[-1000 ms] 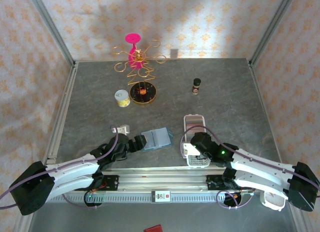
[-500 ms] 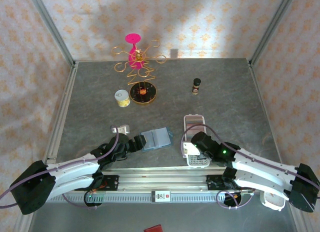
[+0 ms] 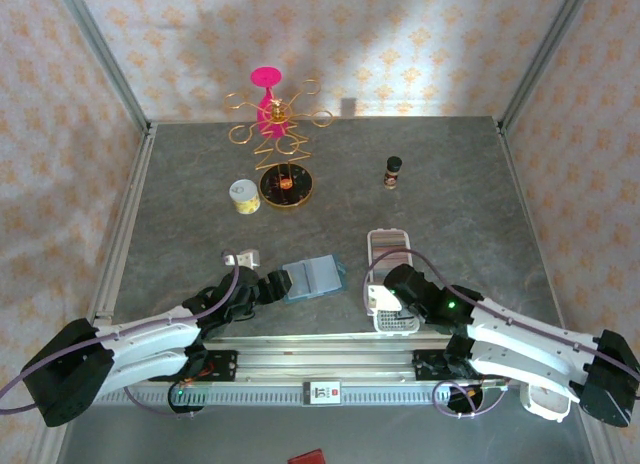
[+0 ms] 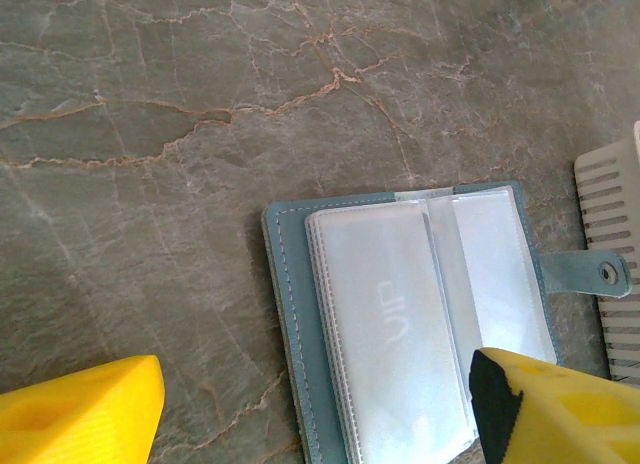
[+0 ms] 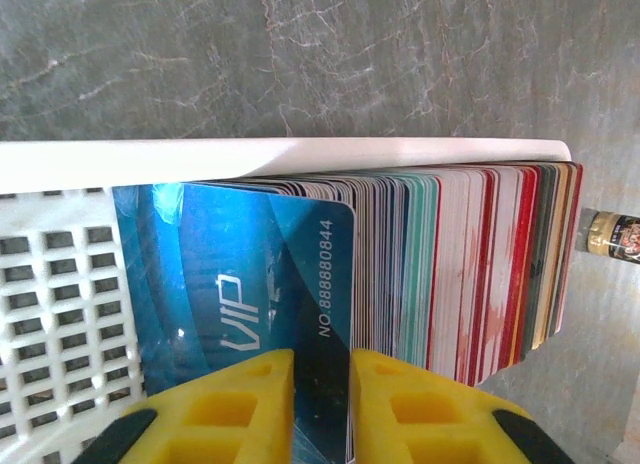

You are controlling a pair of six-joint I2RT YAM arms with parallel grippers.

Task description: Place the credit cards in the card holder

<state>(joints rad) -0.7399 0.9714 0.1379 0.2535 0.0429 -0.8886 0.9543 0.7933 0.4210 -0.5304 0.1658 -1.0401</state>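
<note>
The teal card holder (image 3: 313, 277) lies open on the grey table, with clear sleeves and a snap tab (image 4: 598, 275) showing in the left wrist view (image 4: 400, 314). My left gripper (image 3: 280, 285) hovers low at its near left corner, open, one finger on each side of it (image 4: 315, 409). Several credit cards (image 5: 470, 264) stand on edge in a white slotted tray (image 3: 390, 246). My right gripper (image 3: 384, 302) is over the tray's near end. Its yellow fingers (image 5: 322, 384) are closing on the top edge of a leaning bright blue "VIP" card (image 5: 240, 274).
A gold wire stand with a pink object behind it, a small tin (image 3: 245, 196) and a dark bottle (image 3: 393, 171) stand at the back. The small white piece left of the holder is my left gripper's camera mount. Aluminium rails run along the near edge and sides.
My right gripper's fingers are closing in from wide apart onto the blue card. The left gripper's fingers narrowed slightly; both arms have hardly shifted.
</note>
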